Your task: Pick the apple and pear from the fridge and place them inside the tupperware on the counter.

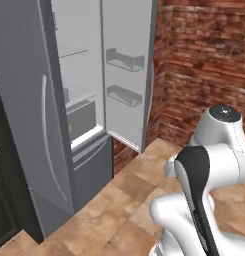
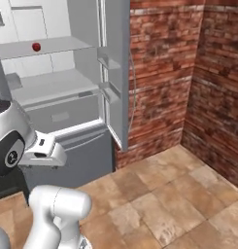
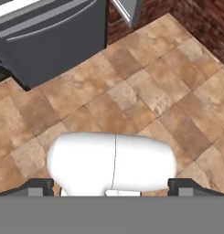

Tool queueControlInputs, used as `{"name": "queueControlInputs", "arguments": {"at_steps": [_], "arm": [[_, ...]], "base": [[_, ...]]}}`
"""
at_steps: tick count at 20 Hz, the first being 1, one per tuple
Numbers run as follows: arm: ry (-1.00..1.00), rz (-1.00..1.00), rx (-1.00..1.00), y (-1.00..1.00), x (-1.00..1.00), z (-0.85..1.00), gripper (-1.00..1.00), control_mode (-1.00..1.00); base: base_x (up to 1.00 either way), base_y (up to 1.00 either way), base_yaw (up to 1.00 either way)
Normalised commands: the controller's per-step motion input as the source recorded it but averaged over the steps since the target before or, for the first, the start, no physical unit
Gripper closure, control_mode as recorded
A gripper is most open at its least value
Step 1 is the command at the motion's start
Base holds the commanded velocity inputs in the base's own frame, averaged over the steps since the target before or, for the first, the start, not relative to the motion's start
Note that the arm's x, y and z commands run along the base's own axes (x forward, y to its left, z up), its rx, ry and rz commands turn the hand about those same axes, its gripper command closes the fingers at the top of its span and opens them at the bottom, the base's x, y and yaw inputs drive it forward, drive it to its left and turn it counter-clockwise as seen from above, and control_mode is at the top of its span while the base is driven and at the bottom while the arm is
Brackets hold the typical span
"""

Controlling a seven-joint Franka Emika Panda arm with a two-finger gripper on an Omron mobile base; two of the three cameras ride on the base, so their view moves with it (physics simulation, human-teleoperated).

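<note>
One round glossy red apple (image 2: 36, 46) on glass fridge (image 2: 52, 82) shelf, tool (image 3: 111, 187) wide open, empty

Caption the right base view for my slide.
Small bright red apple on a glass shelf of the open grey fridge, beside a red brick wall.

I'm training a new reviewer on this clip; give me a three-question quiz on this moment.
1. True or false: the fridge stands with its right door swung open.
2. Where does the apple sit? A) on the floor B) on an upper glass shelf inside the fridge C) in a door bin
3. In a word, is the hand open or shut, and does it hold anything?

Key:
1. True. The door stands open, showing its bins.
2. B.
3. Open, with nothing between its fingertips; it points down at the tiled floor.
</note>
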Motion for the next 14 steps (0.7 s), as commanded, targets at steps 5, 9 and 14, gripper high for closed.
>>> {"name": "queueControlInputs", "arguments": {"at_steps": [5, 9, 14], "arm": [[0.0, 0.0, 0.0, 0.0, 0.0, 0.0, -1.0, 1.0], [0.0, 0.0, 0.0, 0.0, 0.0, 0.0, -1.0, 1.0], [0.0, 0.0, 0.0, 0.0, 0.0, 0.0, -1.0, 1.0]], "base": [[0.74, -0.6, 0.32], [0.7, -0.26, 0.5], [0.67, -0.02, 0.63]]}}
